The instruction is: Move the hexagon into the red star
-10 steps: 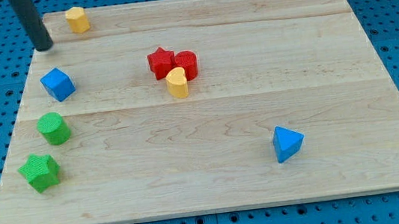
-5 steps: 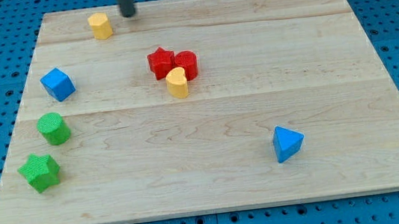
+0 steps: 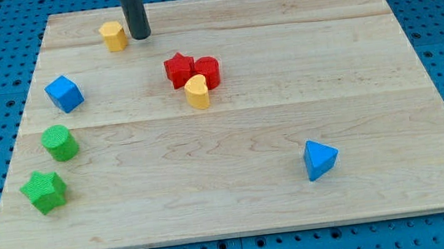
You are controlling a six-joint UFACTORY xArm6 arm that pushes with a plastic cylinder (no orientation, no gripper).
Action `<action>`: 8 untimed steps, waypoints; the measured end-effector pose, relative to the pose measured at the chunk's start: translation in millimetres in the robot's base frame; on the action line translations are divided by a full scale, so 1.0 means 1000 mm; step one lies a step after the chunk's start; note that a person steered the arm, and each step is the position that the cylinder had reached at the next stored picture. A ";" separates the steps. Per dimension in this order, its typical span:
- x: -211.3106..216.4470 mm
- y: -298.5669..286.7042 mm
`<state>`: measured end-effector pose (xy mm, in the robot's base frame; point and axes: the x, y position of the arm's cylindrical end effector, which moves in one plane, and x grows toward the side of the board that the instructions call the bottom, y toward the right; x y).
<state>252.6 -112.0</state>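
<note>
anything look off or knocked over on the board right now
Nothing stands out. All the blocks sit flat on the wooden board, none tipped or hanging over an edge. My tip rests just to the view's right of the yellow hexagon.

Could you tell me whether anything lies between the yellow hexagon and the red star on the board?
No block does: in the camera view only bare wood lies between the hexagon and the star. My tip stands just right of the hexagon.

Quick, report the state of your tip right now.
My tip: no gripper, holding nothing; it sits just to the view's right of the yellow hexagon, contact unclear.
</note>
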 end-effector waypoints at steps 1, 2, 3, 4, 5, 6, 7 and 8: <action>-0.043 -0.048; -0.001 -0.066; 0.054 -0.009; 0.074 0.034; 0.069 0.005; 0.073 -0.025; 0.105 0.014; 0.116 0.042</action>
